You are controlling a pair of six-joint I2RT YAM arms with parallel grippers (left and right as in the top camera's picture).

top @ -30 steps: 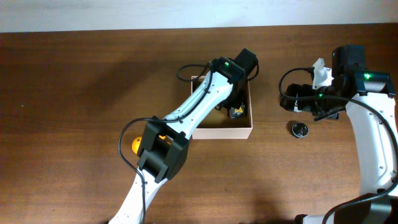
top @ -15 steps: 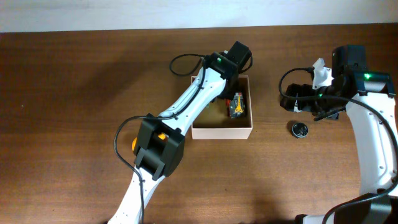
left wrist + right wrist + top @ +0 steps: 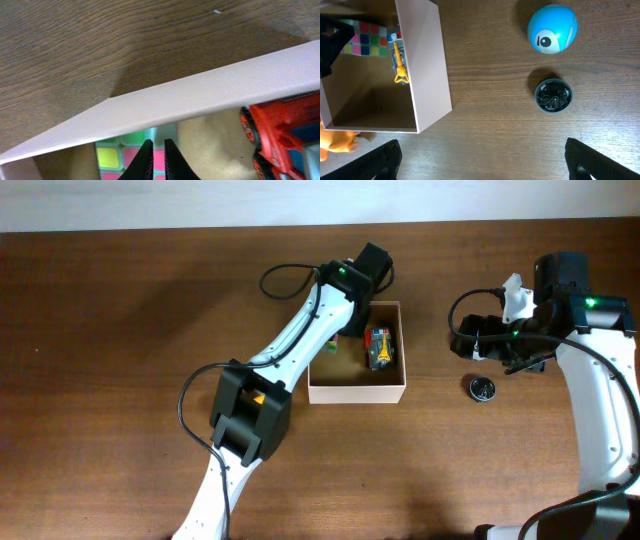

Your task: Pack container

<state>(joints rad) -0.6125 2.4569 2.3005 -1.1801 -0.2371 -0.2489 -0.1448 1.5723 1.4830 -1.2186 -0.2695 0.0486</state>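
Note:
The container is a square white-walled box with a tan inside, at the middle of the table. In it lie a red toy car and a coloured puzzle cube. My left gripper is shut with nothing in it. It hangs just inside the container's far wall, over the cube, with the car to one side. My right gripper stands open over bare table to the right of the container.
A blue ball with an eye and a black round disc lie right of the container; the disc also shows from above. An orange toy sits by the container's near left corner. The left arm crosses the container's left side.
The left arm has drawn back toward the container's far left corner, uncovering the toy car. Its gripper stayed shut. The right arm has not moved.

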